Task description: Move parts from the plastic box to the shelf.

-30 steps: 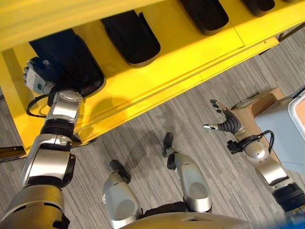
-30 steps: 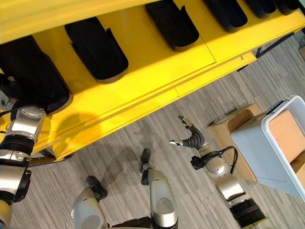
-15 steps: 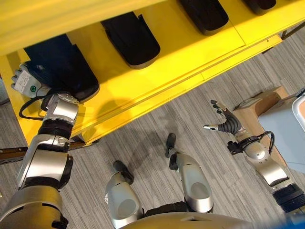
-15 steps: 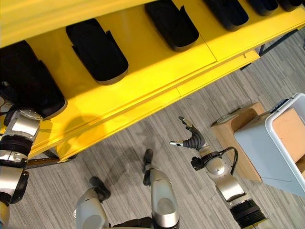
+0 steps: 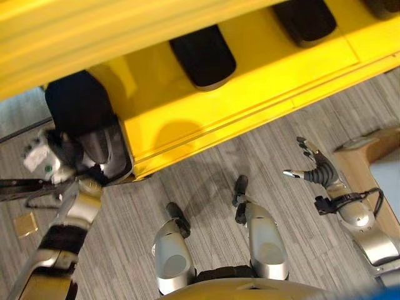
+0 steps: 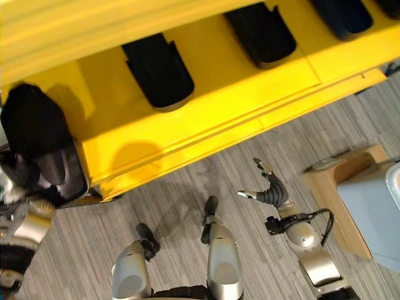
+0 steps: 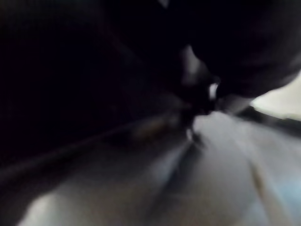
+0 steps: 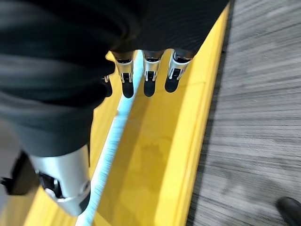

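The robot's left hand (image 5: 47, 156) is raised at the left end of the yellow shelf (image 5: 262, 81), with its wrist bent up and its back toward the camera. A large black part (image 5: 87, 134) rests directly against that hand, lying across the shelf's end corner. The fingers are hidden behind the part, so I cannot tell whether they grip it; the left wrist view is too dark to settle this.

The right hand (image 5: 315, 169) hangs over the grey striped floor (image 5: 206, 169), well apart from the shelf, with its fingers spread loosely and empty. In the right wrist view, its fingers (image 8: 149, 77) point straight toward the shelf's front edge. Just beyond this hand's outer side stand a wooden stand (image 6: 340, 187) and the pale plastic box (image 6: 375, 212).

Further along the shelf from the left hand lie more black parts, one nearest (image 5: 203, 56) and another past it (image 5: 306, 22).

Compared with a second ago, the camera has swung, and the left hand and its part are now moving out past the shelf's end. The right hand's pose is unchanged.
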Available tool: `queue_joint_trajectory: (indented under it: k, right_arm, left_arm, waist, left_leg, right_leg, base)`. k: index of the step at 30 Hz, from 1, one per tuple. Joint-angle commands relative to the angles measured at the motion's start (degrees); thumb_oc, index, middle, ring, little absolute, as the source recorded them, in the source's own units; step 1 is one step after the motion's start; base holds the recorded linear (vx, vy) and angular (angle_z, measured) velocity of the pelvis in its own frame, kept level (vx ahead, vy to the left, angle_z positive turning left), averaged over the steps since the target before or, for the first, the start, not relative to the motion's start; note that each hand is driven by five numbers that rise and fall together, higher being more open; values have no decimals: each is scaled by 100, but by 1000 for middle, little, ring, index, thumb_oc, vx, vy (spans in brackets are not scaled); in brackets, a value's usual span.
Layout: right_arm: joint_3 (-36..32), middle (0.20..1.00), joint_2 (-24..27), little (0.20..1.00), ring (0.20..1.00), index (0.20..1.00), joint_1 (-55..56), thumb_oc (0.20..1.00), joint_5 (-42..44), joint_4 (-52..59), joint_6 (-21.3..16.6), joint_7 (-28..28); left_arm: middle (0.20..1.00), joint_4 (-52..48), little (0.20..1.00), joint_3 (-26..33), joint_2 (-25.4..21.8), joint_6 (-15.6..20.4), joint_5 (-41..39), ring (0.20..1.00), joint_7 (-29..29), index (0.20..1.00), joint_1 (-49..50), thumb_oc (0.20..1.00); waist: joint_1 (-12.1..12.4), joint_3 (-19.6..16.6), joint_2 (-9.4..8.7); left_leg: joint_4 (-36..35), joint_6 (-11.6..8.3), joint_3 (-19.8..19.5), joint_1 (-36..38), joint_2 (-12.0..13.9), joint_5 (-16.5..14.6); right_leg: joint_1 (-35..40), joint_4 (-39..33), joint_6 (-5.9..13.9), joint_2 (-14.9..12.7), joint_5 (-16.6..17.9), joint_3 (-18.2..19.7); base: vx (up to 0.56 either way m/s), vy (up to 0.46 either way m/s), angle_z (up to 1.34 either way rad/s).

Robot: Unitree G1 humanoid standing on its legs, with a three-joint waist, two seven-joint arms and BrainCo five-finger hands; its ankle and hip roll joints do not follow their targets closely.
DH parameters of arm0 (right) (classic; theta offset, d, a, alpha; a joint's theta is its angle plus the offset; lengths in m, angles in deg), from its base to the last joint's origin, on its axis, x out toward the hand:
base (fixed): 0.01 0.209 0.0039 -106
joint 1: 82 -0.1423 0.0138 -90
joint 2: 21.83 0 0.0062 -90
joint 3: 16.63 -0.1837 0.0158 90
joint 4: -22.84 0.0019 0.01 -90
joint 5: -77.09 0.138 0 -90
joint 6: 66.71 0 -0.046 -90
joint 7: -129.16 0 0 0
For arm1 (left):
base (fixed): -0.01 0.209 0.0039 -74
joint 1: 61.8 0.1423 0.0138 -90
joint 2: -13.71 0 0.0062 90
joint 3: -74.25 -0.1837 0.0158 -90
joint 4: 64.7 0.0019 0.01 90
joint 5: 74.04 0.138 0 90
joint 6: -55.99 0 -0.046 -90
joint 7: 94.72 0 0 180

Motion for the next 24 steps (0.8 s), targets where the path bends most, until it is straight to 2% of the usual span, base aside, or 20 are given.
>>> queue_joint_trajectory:
  k: [1, 11, 17, 18, 19, 20, 21, 24]
  right_arm:
    - [-308, 1000, 155, 1000, 1000, 1000, 124, 1000, 341, 275, -479, -188]
    - [-604, 1000, 315, 1000, 1000, 1000, 433, 1000, 628, 361, -475, -332]
    - [-611, 1000, 343, 1000, 1000, 1000, 486, 1000, 640, 368, -481, -424]
    - [-616, 1000, 344, 1000, 1000, 1000, 493, 1000, 641, 364, -476, -443]
    - [-593, 1000, 351, 1000, 1000, 1000, 499, 1000, 629, 372, -459, -489]
    - [-555, 1000, 334, 1000, 1000, 1000, 497, 1000, 610, 320, -488, -542]
    - [-523, 1000, 305, 1000, 1000, 1000, 492, 1000, 570, 278, -527, -565]
    - [-496, 1000, 268, 1000, 1000, 1000, 488, 1000, 559, 205, -587, -610]
  left_arm:
    - [200, 227, 200, 582, -390, -24, 140, 200, -449, 200, 444, 200]
    - [200, -520, 200, 1120, -300, 366, 285, 200, -509, 200, 1400, 200]
    - [200, -891, 200, 1338, -269, 895, -71, 200, -472, 200, 1631, 200]
    - [200, -936, 200, 1372, -242, 1099, -271, 200, -393, 200, 1661, 200]
    - [200, -979, 200, 1380, -203, 1449, -684, 200, -240, 200, 1670, 200]
    - [200, -978, 200, 1356, -77, 1976, -1164, 200, 57, 200, 1666, 200]
    - [200, -947, 200, 1307, 2, 2399, -1181, 200, 63, 200, 1651, 200]
    - [200, -941, 200, 1240, 176, 3011, -1925, 200, 505, 200, 1638, 200]
  waist:
    - [146, -230, -261]
    - [363, -277, -178]
    - [421, -308, -136]
    - [430, -315, -128]
    - [432, -327, -121]
    - [449, -333, -112]
    - [451, -327, -121]
    - [468, -321, -150]
  left_leg:
    - [383, -107, -113, -256, 120, -59]
    - [216, -100, -215, -270, 4, -25]
    - [97, -97, -240, -252, -61, 17]
    - [75, -93, -244, -242, -73, 19]
    - [53, -94, -249, -239, -86, 26]
    - [35, -84, -250, -244, -95, 36]
    - [28, -80, -258, -251, -98, 35]
    - [34, -87, -262, -269, -74, 40]
  right_leg:
    - [191, 394, 1227, -694, -536, -48]
    - [90, 408, 1265, -814, -501, -147]
    - [38, 441, 1272, -854, -512, -170]
    - [23, 450, 1273, -866, -507, -173]
    - [3, 458, 1272, -870, -510, -167]
    - [-9, 462, 1265, -877, -516, -178]
    - [-35, 473, 1262, -879, -506, -176]
    - [-56, 480, 1257, -880, -492, -186]
  base:
    - [0, 0, 0]
    - [1, -1, 1]
    - [2, -3, 2]
    - [1, 9, 5]
    - [0, 9, 8]
    - [-2, -1, 10]
    - [-4, -14, 8]
    - [1, -37, 2]
